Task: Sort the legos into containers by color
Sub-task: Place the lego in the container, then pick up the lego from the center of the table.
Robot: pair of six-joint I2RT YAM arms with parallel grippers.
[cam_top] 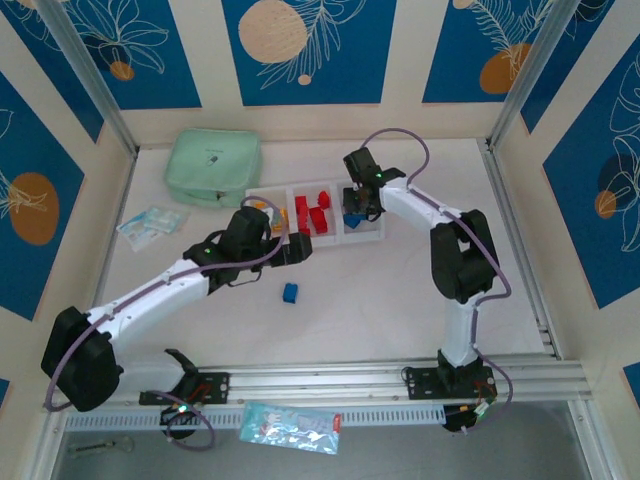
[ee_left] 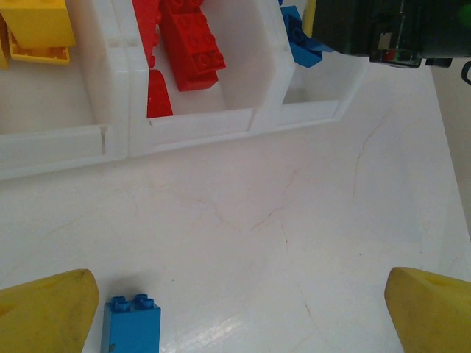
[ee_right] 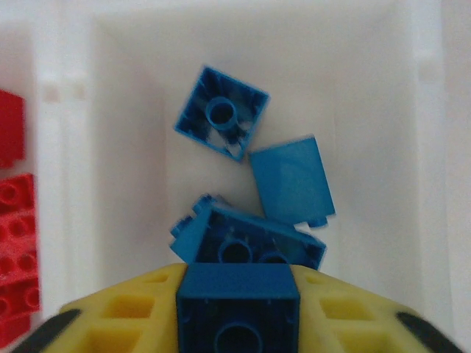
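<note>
White tray [cam_top: 335,237]: three square compartments in a row, by the table's far edge.
Yellow bricks [ee_left: 37,26]: left compartment.
Red bricks [cam_top: 316,212]: middle compartment.
Blue bricks [ee_right: 221,110]: right compartment, four, tumbled.
Loose blue brick [ee_left: 131,327]: mid-table, two studs up, beside one left finger.
Left gripper [ee_left: 239,312]: spread wide, empty.
Right gripper [ee_right: 237,320]: clamped on held blue brick [ee_right: 237,294], above the right compartment.

Bright, even light, soft shadows; the right wrist view slightly blurred.
</note>
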